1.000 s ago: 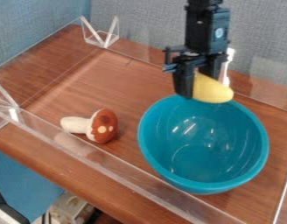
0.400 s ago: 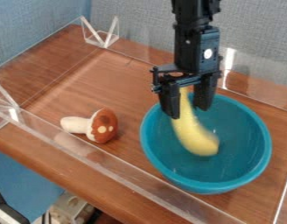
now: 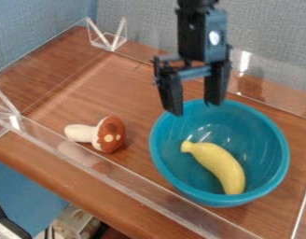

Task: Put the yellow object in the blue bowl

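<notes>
Surface (image 3: 81,84): a brown wooden top. It is the biggest thing here. Everything else sits on it.
Clear wall (image 3: 68,149): a low see-through wall goes around the edge of the wood. There are little clear holders at the back corner and at the left corner.
Bowl (image 3: 168,154): a big, round, deep blue bowl. It is shiny. It stands on the wood at the right side, close to the front clear wall.
Arm (image 3: 200,28): a black arm comes down from the top of the picture. It hangs over the back left edge of the bowl.
Claw (image 3: 192,93): it points down and its two black fingers (image 3: 168,91) are spread wide apart. There is nothing between them. It holds nothing. Its tips are just above the rim of the bowl and do not touch the banana.
Banana (image 3: 215,164): a small yellow toy banana with a bend in it. It lies flat inside the bowl, on the bottom. One end points to the left and the other end points to the front right. It is loose, below the claw and in front of it.
Mushroom (image 3: 100,134): a small toy mushroom with a brown-red cap and a pale stem. It lies on its side on the wood, left of the bowl, near it but not touching.
</notes>
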Tool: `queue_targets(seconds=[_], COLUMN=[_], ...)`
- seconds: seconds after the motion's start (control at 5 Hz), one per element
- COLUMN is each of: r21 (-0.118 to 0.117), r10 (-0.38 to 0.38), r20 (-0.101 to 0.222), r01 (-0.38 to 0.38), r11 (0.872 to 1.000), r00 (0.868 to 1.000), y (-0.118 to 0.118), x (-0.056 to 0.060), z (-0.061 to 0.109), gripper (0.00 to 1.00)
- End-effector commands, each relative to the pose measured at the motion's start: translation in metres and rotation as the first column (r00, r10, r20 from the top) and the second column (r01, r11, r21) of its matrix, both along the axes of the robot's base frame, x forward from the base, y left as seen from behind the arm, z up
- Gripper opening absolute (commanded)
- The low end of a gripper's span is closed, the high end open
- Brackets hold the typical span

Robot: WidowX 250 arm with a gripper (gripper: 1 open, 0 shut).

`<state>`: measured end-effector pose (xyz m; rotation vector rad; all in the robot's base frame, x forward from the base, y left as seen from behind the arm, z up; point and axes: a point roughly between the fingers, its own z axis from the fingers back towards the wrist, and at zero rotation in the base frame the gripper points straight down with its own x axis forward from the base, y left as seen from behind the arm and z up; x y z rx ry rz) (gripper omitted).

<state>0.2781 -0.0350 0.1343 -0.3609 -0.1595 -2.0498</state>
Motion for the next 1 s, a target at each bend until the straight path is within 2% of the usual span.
queue_targets(seconds=[0.0,0.2,0.6,0.8], r21=[-0.052,-0.054,-0.064,-0.089], r10=[0.005,0.034,-0.074,-0.031], r20=[0.102,0.103,0.07,0.037], r01=[0.0,-0.029,0.079,0.035], r11=[0.999,0.998,0.995,0.995], r00=[0.995,0.994,0.995,0.999], y=[0.016,0.023,0.022,-0.002], x=[-0.001,-0.003,0.002,-0.002], z=[0.047,0.043,0.043,0.039], gripper=[1.0,1.0,1.0,1.0])
